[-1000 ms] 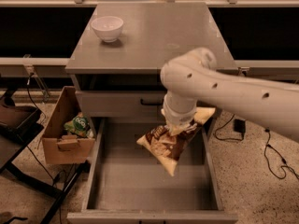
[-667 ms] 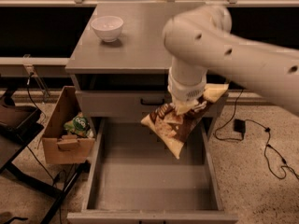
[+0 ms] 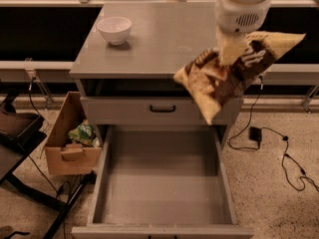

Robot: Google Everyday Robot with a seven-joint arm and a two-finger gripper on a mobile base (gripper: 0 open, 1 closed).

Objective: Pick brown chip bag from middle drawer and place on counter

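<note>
My gripper (image 3: 230, 48) is shut on the brown chip bag (image 3: 227, 78) and holds it in the air by its upper middle. The bag hangs tilted, brown and cream with white lettering, in front of the right front edge of the counter (image 3: 164, 39). The white arm comes down from the top right. The middle drawer (image 3: 162, 176) stands pulled open below, its grey floor bare. The bag is well above the drawer and touches nothing else.
A white bowl (image 3: 114, 30) stands at the counter's back left. A closed drawer front with a black handle (image 3: 162, 108) sits above the open drawer. A cardboard box (image 3: 70, 143) with a green packet (image 3: 83, 132) stands on the floor at left. Cables (image 3: 279, 143) lie at right.
The arm has risen and moved right with the bag. The bag has come up out of the drawer to counter height.
</note>
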